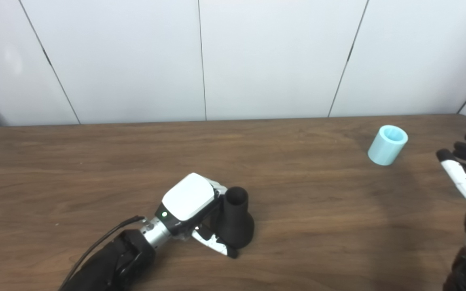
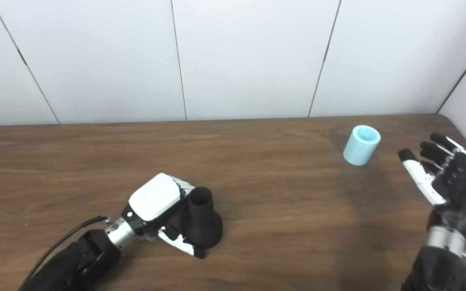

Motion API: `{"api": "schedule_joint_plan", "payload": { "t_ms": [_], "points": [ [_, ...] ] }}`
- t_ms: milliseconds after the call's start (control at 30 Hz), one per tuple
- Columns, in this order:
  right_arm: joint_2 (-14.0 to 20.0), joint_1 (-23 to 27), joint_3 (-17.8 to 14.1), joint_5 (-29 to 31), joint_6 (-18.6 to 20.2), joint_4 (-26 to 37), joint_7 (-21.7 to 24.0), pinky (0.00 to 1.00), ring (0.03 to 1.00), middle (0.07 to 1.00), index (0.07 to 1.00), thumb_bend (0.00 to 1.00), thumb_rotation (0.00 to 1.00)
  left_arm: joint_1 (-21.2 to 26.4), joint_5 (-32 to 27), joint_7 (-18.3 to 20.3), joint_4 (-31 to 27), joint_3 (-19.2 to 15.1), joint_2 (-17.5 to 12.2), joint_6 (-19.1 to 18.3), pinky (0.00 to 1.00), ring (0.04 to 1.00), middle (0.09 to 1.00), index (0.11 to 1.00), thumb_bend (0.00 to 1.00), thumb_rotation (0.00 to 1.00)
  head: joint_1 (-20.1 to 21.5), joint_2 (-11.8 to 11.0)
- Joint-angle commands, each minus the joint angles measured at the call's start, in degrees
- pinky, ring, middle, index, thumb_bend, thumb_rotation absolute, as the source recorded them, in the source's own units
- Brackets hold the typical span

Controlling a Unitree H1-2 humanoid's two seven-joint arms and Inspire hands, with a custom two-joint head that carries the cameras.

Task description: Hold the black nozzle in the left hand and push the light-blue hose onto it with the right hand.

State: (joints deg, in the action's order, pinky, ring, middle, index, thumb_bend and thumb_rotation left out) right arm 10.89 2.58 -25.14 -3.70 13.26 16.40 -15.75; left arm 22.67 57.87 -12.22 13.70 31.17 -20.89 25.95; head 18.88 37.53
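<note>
fingers point(image 2: 182, 243) of the left hand point(image 2: 154, 206): wrapped around the black nozzle point(image 2: 201, 220), thumb low across its flared base, the rest hidden behind its neck; grip closed on it. black nozzle: upright on the worktop point(image 2: 277, 210), wide end down, narrow open mouth up, near the front edge, left of centre. left arm: dark sleeve, cable point(image 2: 61, 240) trailing from the wrist. right hand point(image 2: 447, 178): at the right side, raised above the worktop, fingers spread apart, palm facing left, holding nothing. light-blue hose point(image 2: 361, 145): short cylinder, open end up, tilted slightly, standing on the far right part of the worktop, near the right hand but not touching it, well apart from the nozzle. white panelled wall point(image 2: 249, 56): behind the worktop.
</note>
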Motion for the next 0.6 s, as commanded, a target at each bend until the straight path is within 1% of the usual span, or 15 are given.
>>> {"api": "schedule_joint_plan", "payload": {
  "t_ms": [0, 33, 67, 133, 167, 233, 367, 400, 567],
  "points": [
    [2.4, 2.3, 0.5, -1.4, -0.5, 0.4, 0.4, 0.83, 0.865, 0.869, 0.897, 0.99, 0.49, 0.7, 2.1, 0.9, 1.6, 1.3, -1.7, 0.6, 0.35, 0.406, 0.414, 0.51, 0.5, 0.0, 0.5, 0.0],
    [3.2, 3.0, 1.2, -2.2, -0.5, -0.7, 0.7, 0.84, 0.871, 0.872, 0.904, 0.99, 0.5, 0.8, 1.9, 0.7, 1.8, 1.6, -2.1, 0.7, 0.35, 0.406, 0.413, 0.509, 0.5, 0.0, 1.5, -0.1],
    [4.2, 3.7, 1.6, -2.5, -1.5, -3.1, 0.9, 0.83, 0.878, 0.883, 0.927, 0.96, 0.48, 0.9, 1.6, 0.3, 1.8, 1.8, -2.5, 0.8, 0.35, 0.406, 0.413, 0.508, 0.5, 0.0, 2.3, -0.2],
    [5.3, 5.0, 2.4, -2.9, -2.5, -6.4, 1.0, 0.87, 0.909, 0.914, 0.96, 0.94, 0.44, 1.0, 1.2, -0.3, 1.9, 2.3, -3.2, 0.9, 0.35, 0.413, 0.419, 0.516, 0.5, 0.0, 3.3, -0.3],
    [5.8, 5.7, 2.8, -3.2, -2.8, -7.6, 1.1, 0.85, 0.907, 0.914, 0.958, 0.97, 0.44, 1.0, 0.9, -0.7, 1.8, 2.6, -3.5, 0.9, 0.35, 0.41, 0.421, 0.518, 0.5, 0.0, 3.8, -0.4],
    [6.3, 6.9, 3.7, -3.9, -2.7, -8.9, 1.0, 0.84, 0.903, 0.913, 0.96, 0.99, 0.45, 1.1, 0.4, -1.0, 1.6, 3.0, -4.1, 0.9, 0.36, 0.405, 0.417, 0.51, 0.5, 0.0, 4.5, -0.6],
    [7.4, 9.2, 5.4, -5.5, -2.7, -12.1, 1.2, 0.81, 0.896, 0.91, 0.966, 1.0, 0.44, 1.2, -0.3, -1.4, 1.5, 3.9, -5.1, 0.9, 0.4, 0.438, 0.44, 0.506, 0.5, 0.0, 6.0, -0.7],
    [7.5, 9.5, 5.7, -5.7, -2.7, -12.7, 1.2, 0.82, 0.9, 0.912, 0.967, 1.0, 0.44, 1.2, -0.3, -1.4, 1.5, 4.0, -5.2, 0.9, 0.41, 0.443, 0.445, 0.505, 0.5, 0.0, 6.1, -0.7],
    [9.5, 12.2, 7.9, -7.2, -1.9, -18.5, 2.0, 0.83, 0.915, 0.943, 0.978, 1.0, 0.42, 1.5, -1.1, -2.0, 1.6, 5.2, -6.1, 0.9, 0.4, 0.43, 0.428, 0.51, 0.5, 0.0, 6.5, -0.7]
  ]
}}
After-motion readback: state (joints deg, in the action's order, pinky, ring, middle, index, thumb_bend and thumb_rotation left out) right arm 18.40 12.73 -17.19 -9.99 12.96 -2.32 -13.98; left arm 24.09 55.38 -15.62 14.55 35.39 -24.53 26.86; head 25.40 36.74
